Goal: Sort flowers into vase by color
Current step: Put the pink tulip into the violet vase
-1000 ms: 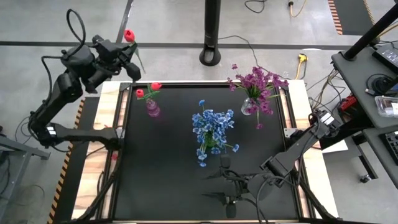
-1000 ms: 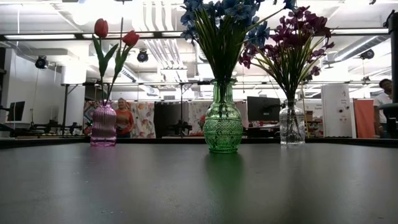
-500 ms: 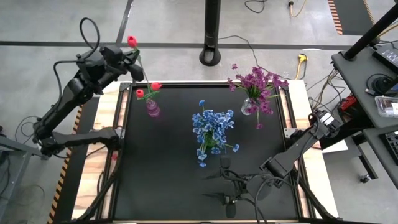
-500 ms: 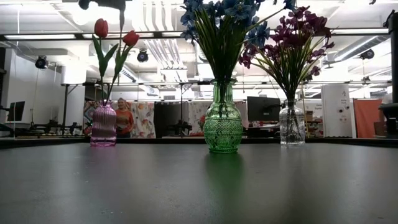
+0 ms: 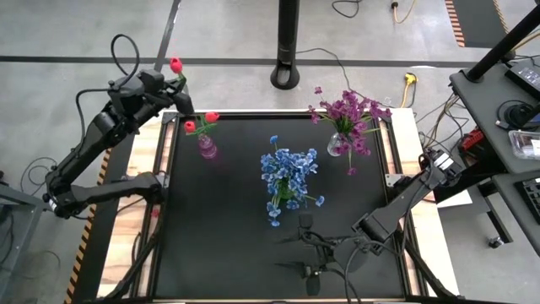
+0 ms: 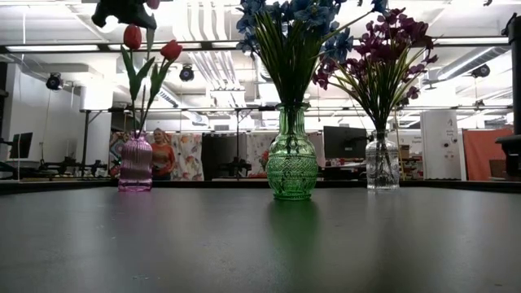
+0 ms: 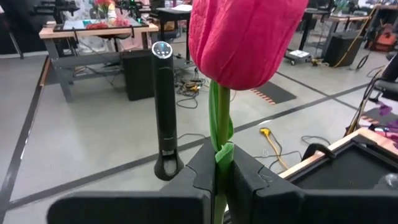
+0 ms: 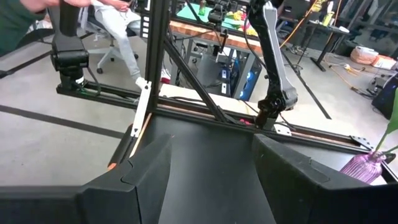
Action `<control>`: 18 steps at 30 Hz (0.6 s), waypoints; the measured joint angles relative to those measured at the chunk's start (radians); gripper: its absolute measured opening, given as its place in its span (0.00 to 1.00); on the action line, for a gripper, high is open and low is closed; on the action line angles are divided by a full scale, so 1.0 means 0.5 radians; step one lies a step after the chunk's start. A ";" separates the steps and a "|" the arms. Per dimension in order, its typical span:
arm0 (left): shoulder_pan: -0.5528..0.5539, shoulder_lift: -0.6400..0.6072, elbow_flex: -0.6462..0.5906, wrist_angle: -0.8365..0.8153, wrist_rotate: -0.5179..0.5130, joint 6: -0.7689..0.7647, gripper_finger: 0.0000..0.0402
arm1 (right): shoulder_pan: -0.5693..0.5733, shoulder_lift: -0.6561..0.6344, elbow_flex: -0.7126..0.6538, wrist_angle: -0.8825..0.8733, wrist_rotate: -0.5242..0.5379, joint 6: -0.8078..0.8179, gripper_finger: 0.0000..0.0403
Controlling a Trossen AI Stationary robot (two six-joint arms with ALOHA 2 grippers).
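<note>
My left gripper (image 5: 169, 82) hangs over the table's far left corner, shut on a red tulip (image 5: 175, 65) whose bud fills the left wrist view (image 7: 244, 37). Just right of it stands a pink vase (image 5: 207, 149) with two red tulips (image 6: 132, 37). The left gripper shows at the top of the low view (image 6: 122, 11), above that vase (image 6: 136, 163). A green vase (image 6: 291, 167) at mid-table holds blue flowers (image 5: 287, 173). A clear vase (image 6: 382, 163) holds purple flowers (image 5: 348, 118). My right gripper (image 8: 211, 174) waits open near the front edge. My left gripper pinches the tulip's green stem (image 7: 219, 163) between its two fingers, a short way below the bud. The fingers lie about level and across the stem, pointing toward the far side. The tulip stands upright, bud above the fingers, lifted clear; the fingers hide the lower stem.
The table is a black mat (image 5: 228, 236) in a wooden frame (image 5: 165, 143). A black pole on a round foot (image 5: 287, 76) stands on the floor beyond the far edge. A person (image 6: 161, 155) stands in the room behind the table.
My left gripper has come down with the red tulip and swung toward the pink vase, rolling a little. It now shows at the top of the low view. The tulip stays upright in its hold.
</note>
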 joint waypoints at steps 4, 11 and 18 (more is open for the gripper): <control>0.000 -0.052 0.003 -0.070 0.001 -0.033 0.00 | 0.000 0.000 0.000 0.006 0.000 -0.002 0.54; 0.000 -0.118 0.002 -0.119 0.050 -0.120 0.00 | 0.000 0.001 0.000 0.014 0.000 -0.006 0.54; 0.000 -0.087 -0.011 -0.130 0.050 -0.165 0.00 | 0.000 0.001 0.000 0.014 0.000 -0.006 0.54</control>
